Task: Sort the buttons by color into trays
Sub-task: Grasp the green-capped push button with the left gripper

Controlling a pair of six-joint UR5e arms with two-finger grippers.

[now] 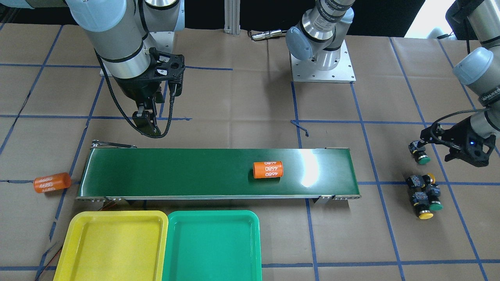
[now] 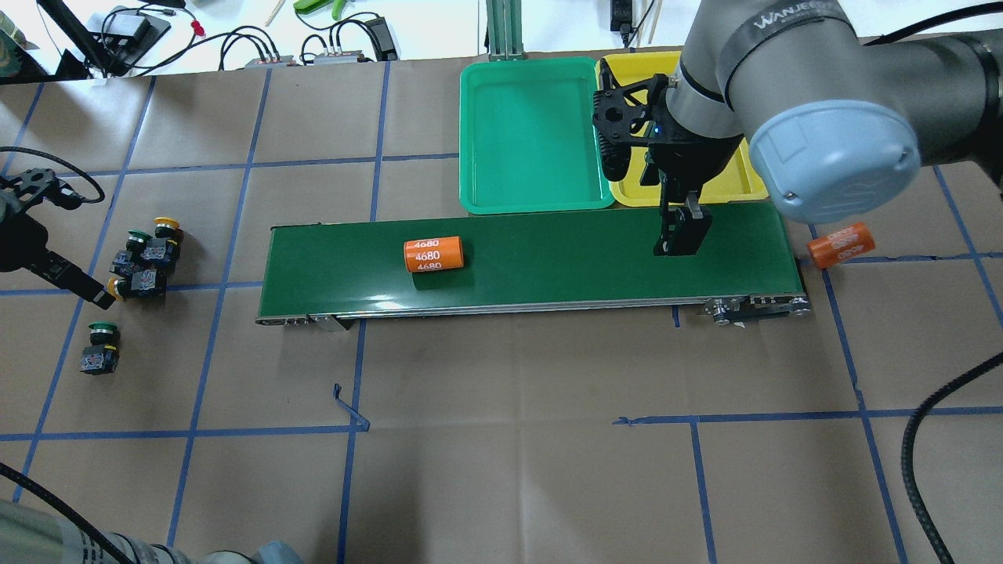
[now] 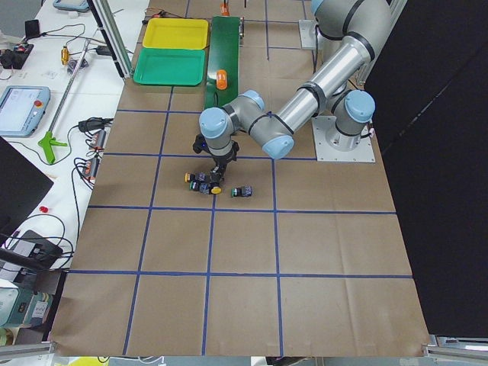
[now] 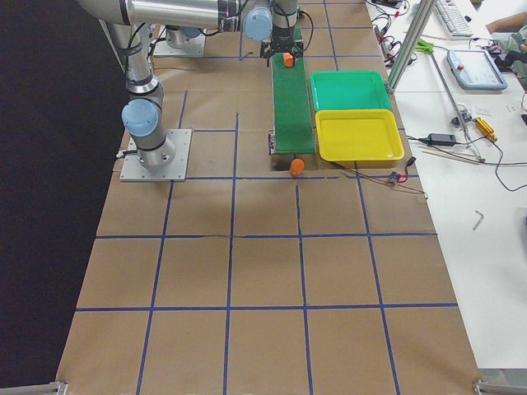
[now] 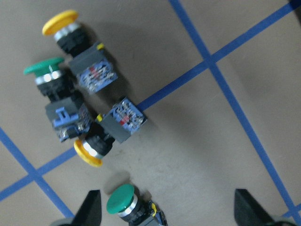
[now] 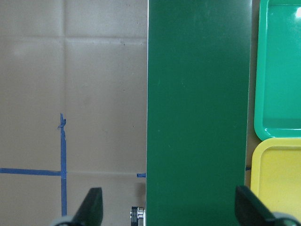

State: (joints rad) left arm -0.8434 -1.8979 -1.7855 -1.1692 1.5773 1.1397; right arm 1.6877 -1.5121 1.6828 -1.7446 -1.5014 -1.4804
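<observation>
- Left claw (image 5: 169, 209): fingers spread wide, gripping nothing, near a lone green button (image 5: 120, 201) lying on the surface (image 5: 197, 155).
- Other three buttons (image 5: 89, 94): clustered, touching, just beside it.
- Right claw (image 6: 169, 209): spread open, above the conveyor belt (image 6: 197, 117).
- Yellow tray (image 1: 113, 249) and green tray (image 1: 213, 249): side by side.

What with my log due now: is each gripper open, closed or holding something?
Left gripper: open, empty; a green-capped black push-button switch lies loose by it.
Right gripper: open, empty, over the long dark green conveyor belt.
</observation>
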